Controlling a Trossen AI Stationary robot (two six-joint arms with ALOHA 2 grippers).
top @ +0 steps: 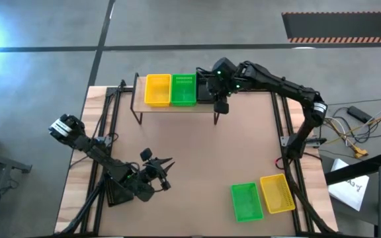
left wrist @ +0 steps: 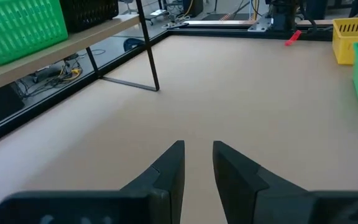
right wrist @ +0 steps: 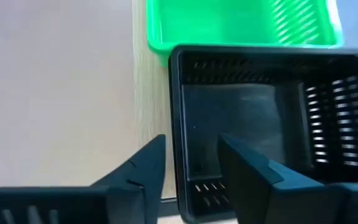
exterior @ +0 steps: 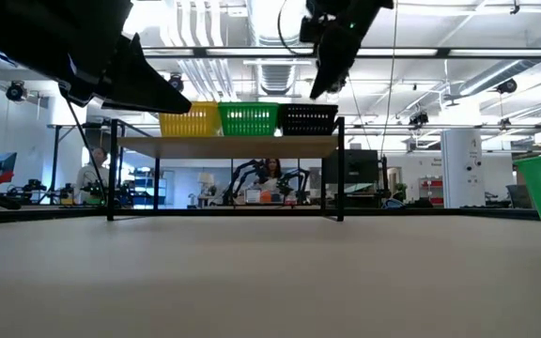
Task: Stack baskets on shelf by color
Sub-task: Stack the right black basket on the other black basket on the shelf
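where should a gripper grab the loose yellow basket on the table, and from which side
Judging by its pose, from above, on a rim wall. The yellow basket sits upright and open-topped on the table, so one finger can drop inside and one outside. The green basket lies right beside one long wall, so the opposite long wall, or a short end, looks freer.

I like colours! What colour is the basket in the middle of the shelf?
Bright green. The middle basket on the shelf shows best in the low view.

L gripper jaws slightly apart over bare table.
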